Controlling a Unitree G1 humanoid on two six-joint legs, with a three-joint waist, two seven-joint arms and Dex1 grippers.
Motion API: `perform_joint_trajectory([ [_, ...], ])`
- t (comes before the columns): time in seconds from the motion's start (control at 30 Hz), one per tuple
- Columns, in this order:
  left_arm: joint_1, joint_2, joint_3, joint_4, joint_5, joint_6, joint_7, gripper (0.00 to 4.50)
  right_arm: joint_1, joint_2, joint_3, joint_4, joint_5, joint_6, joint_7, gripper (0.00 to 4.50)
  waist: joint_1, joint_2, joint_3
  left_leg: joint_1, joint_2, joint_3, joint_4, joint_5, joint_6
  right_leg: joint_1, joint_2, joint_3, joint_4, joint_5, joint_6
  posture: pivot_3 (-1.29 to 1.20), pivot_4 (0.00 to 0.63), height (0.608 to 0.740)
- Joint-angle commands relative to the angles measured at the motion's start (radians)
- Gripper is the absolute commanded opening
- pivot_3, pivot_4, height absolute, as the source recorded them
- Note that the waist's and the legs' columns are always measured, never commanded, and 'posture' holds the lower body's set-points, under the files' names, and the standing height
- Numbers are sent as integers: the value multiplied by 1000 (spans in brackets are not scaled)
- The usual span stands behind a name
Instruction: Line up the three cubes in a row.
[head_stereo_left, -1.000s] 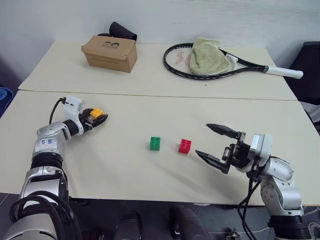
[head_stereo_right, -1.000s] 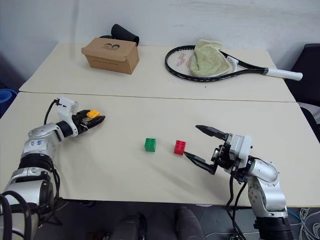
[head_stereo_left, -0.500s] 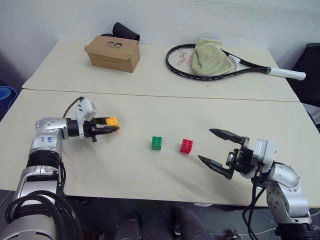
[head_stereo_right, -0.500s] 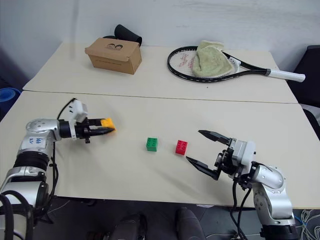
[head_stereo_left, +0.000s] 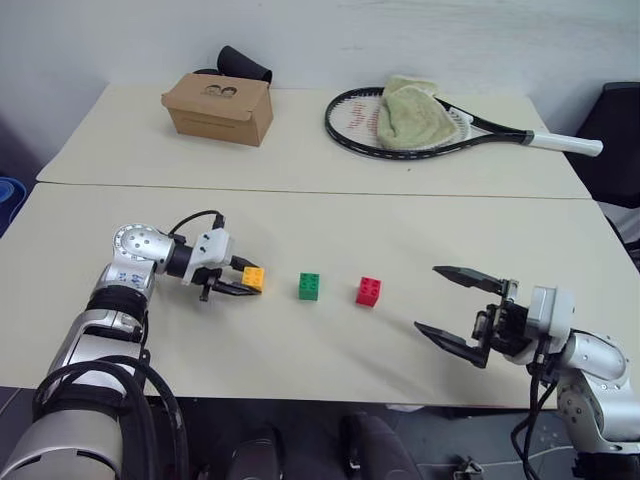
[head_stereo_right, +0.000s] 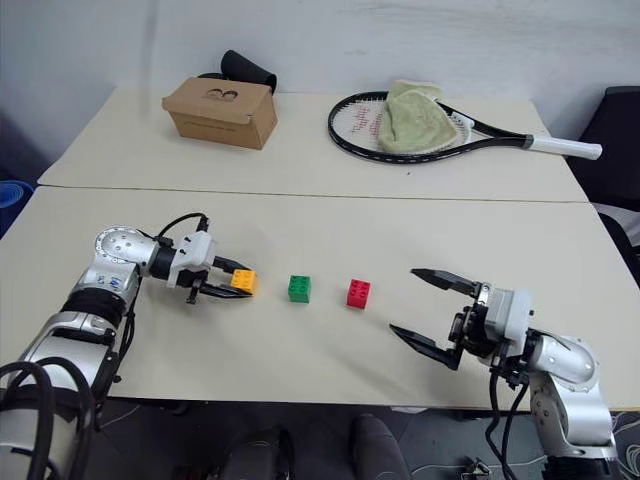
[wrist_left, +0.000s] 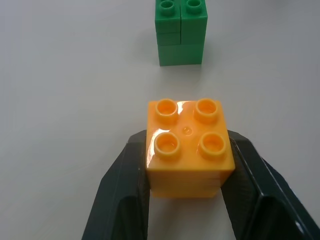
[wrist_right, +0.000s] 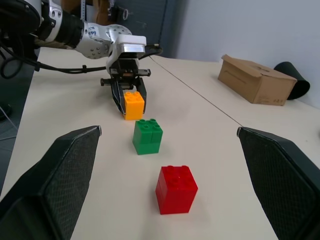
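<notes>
Presently: yellow-orange cube (head_stereo_left: 253, 278) clamped in left pincer (head_stereo_left: 243, 283), beside green cube (head_stereo_left: 310, 286); red cube (head_stereo_left: 369, 291) aligned beyond; release outstanding; right pincer (head_stereo_left: 459, 313) wide.

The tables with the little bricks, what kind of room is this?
Probably a robot test room or lab, not a home. Two plain tables are pushed together by a bare wall, and odd practice things lie on them: a tennis racket under a towel, and a cardboard box.
</notes>
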Motion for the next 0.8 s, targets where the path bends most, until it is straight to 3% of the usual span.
perform_joint_trajectory([
  [0.03,-17,4,-26,25,6,-16,-112,1507,20,-13,-38,-42,19,-5,-8,4500,0,0,0,0,0,0,0,0,0,0,0,0,0,0,0,0,150,740],
  [0.4,-27,1,-87,29,-8,26,-112,1507,50,-10,-56,-45,16,-22,0,4500,3,0,0,0,0,0,1,0,0,0,0,0,1,0,0,0,150,740],
  [0.7,-14,68,26,41,-3,11,-102,4328,36,4,-40,18,15,-65,44,4500,0,0,0,-1,1,0,3,-1,0,0,9,1,1,0,0,0,150,740],
  [0.8,38,150,63,13,-14,7,-112,4328,32,-12,-40,37,24,-59,78,4500,-7,0,0,0,3,0,3,-1,-1,0,9,2,1,0,0,0,150,740],
])
